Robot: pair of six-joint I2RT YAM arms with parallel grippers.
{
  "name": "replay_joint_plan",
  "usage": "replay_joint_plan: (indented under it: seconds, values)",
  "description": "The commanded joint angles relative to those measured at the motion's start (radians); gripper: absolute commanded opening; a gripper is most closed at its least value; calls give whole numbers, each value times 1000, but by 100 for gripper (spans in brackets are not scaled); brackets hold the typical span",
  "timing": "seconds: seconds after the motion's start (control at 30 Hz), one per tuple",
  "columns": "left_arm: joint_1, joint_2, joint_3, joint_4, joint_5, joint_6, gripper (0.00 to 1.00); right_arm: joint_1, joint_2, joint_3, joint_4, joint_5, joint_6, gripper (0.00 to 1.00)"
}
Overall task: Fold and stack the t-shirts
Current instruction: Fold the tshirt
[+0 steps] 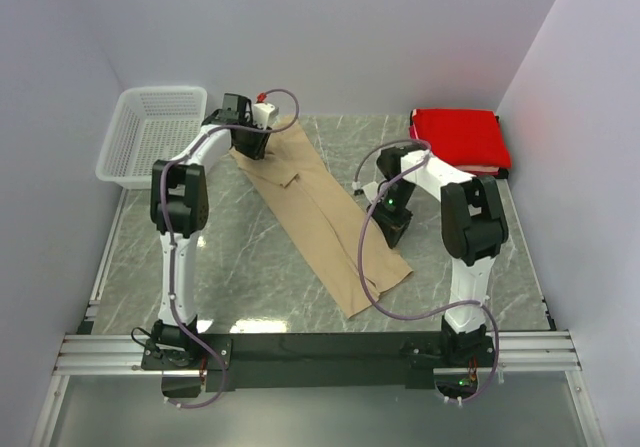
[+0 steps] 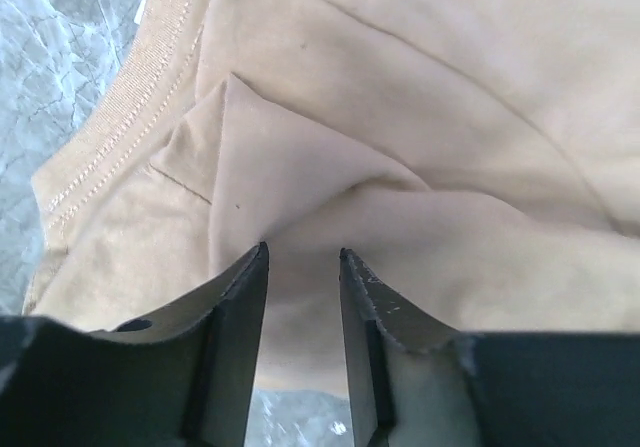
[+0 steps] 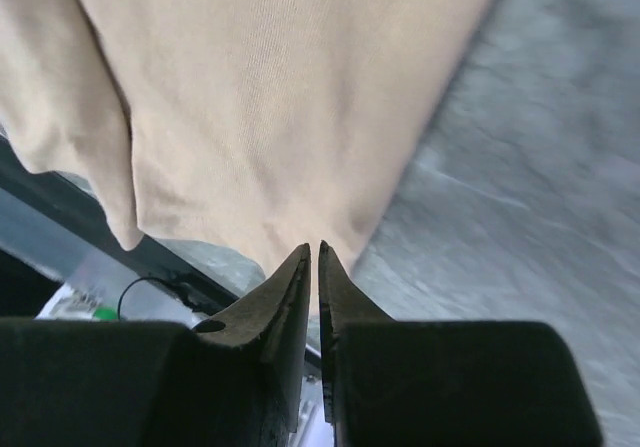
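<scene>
The tan t-shirt (image 1: 320,212) lies folded into a long narrow strip, running diagonally from the back left toward the front right. My left gripper (image 1: 250,145) is at its collar end. In the left wrist view that gripper (image 2: 303,252) stands open, and a raised fold of the tan t-shirt (image 2: 420,117) lies at its fingertips. My right gripper (image 1: 392,229) sits at the strip's right edge. In the right wrist view this gripper (image 3: 315,247) is shut just above the edge of the tan t-shirt (image 3: 270,97). The red t-shirt (image 1: 460,137) lies folded at the back right corner.
A white mesh basket (image 1: 125,172) stands at the back left, close to the left arm. White walls close in the marble table (image 1: 230,267) on three sides. The arms' mounting rail (image 1: 320,347) runs along the near edge.
</scene>
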Motion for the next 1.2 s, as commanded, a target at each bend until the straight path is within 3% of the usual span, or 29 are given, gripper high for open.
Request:
replay_joint_plan:
  seconds: [0.0, 0.17, 0.4, 0.6, 0.77, 1.0, 1.17]
  values:
    - [-2, -208, -88, 119, 67, -34, 43, -13, -65, 66, 35, -9, -16, 15]
    - [-2, -348, -282, 137, 71, -150, 43, 19, -20, 104, 37, -61, -3, 15]
    - [-1, -486, -475, 174, 91, -251, 40, 56, 38, -23, 92, -27, 27, 13]
    - [-16, -469, -497, 93, 85, -293, 37, 131, 14, -140, 72, -125, 37, 10]
    - [-59, -439, -514, 91, 77, -317, 36, 271, -17, -148, 25, -321, -6, 12]
    - [-126, -351, -517, 48, 56, -380, 33, 175, -101, -135, 15, -336, -36, 32]
    - [-131, -218, -440, 16, -21, -407, 31, 78, -111, -76, 26, -270, -33, 33]
